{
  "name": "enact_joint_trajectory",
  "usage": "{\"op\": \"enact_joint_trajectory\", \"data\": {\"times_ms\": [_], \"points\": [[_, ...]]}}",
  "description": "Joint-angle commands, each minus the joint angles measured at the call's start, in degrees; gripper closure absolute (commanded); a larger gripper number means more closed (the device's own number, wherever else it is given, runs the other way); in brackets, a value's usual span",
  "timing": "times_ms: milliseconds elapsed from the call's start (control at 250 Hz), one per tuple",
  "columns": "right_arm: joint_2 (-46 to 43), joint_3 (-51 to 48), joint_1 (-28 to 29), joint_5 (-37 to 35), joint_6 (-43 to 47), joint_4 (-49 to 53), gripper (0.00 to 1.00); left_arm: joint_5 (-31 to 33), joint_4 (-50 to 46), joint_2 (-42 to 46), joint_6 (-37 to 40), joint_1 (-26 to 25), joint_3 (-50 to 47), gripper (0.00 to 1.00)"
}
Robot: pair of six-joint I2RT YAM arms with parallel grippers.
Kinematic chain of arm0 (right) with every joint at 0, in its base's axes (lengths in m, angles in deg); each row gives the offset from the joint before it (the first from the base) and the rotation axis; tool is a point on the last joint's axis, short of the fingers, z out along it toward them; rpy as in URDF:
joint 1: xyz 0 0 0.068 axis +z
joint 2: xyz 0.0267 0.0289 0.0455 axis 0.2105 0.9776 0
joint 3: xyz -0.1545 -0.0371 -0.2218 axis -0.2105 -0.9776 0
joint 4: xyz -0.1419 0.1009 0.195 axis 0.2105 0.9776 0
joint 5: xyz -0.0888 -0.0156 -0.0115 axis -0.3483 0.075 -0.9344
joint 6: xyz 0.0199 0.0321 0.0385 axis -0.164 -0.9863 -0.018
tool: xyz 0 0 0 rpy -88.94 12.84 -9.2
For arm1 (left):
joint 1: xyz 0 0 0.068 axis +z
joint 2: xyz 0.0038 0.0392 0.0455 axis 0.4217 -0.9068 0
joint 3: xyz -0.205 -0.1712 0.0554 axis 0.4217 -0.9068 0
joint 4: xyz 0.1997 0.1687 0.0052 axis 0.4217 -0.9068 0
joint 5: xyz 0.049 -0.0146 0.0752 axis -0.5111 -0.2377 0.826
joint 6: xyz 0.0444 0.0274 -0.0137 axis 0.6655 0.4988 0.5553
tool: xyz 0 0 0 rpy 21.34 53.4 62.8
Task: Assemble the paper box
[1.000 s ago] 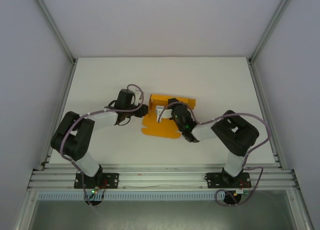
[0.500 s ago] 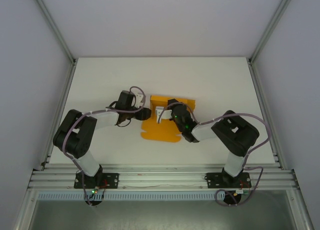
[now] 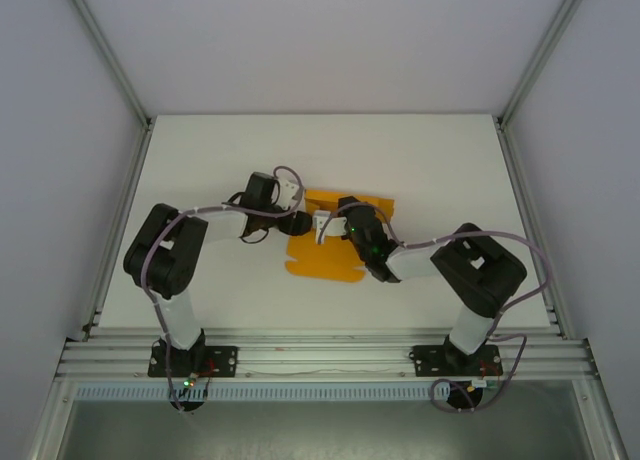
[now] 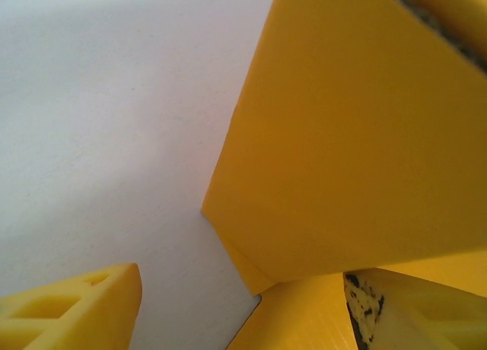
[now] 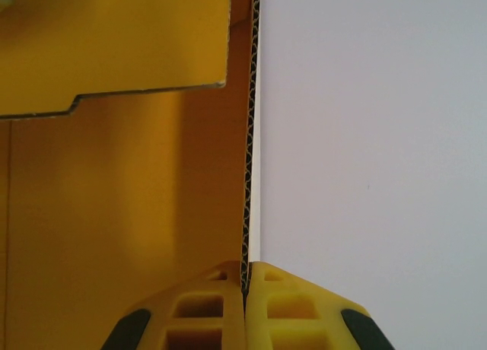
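The paper box is an orange creased card sheet lying mid-table, partly folded up at its far end. In the top view my left gripper is at the sheet's far left corner. My right gripper is just to its right, over the raised part. In the left wrist view the fingertips stand wide apart, open, and a tilted orange panel rises just ahead without being pinched. In the right wrist view my right gripper is shut on the thin corrugated edge of an upright orange wall.
The white table spreads around the sheet, with grey side walls and aluminium frame posts at the edges. Both arm bases sit on the rail at the near edge.
My left gripper has opened and shifted right, up against the box's far left corner. The orange front panel still lies flat. The right gripper has kept its grip.
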Motion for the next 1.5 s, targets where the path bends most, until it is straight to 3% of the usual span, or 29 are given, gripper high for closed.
{"op": "enact_joint_trajectory", "data": {"times_ms": [0, 52, 292, 460, 564, 891, 1063, 1387, 1495], "points": [[-0.2, 0.3, 1.1, 5.0, -0.7, 6.5, 1.0, -5.9, 3.3, -0.2, 2.2, -1.6, 1.9, 0.26], [0.0, 0.4, 1.1, 3.9, -1.3, 5.1, 1.0, -5.9, 2.2, 0.4, 3.4, -1.9, 1.4, 0.26], [-0.4, -0.5, 1.1, 3.7, -0.7, 3.1, 1.0, 5.2, -0.7, 4.2, 3.6, -1.3, -2.6, 0.31], [0.0, -0.5, 1.1, 4.1, 1.3, 0.1, 1.0, 3.7, -0.2, 6.2, 4.1, -1.0, -3.9, 0.3], [-1.2, -0.6, 1.1, 4.7, 1.6, -0.3, 1.0, 7.3, -2.1, 7.2, 5.2, -0.6, -4.3, 0.28], [-1.0, 0.1, 1.2, 4.2, 2.4, -3.3, 1.0, 5.3, -1.4, 8.9, 3.3, 0.1, -5.2, 0.25], [-0.9, 0.3, 0.2, 5.8, 3.2, -0.6, 1.0, 6.5, -1.5, 7.5, 3.0, 0.2, -3.7, 0.25], [8.1, -2.9, 0.8, 5.6, 14.5, -6.5, 1.0, 8.0, -2.9, 3.9, 1.6, -0.4, -1.5, 0.26], [10.1, -3.8, 1.3, 4.2, 12.4, -9.8, 1.0, 9.0, -2.4, 3.6, 1.6, -0.5, -2.6, 0.26]]}}
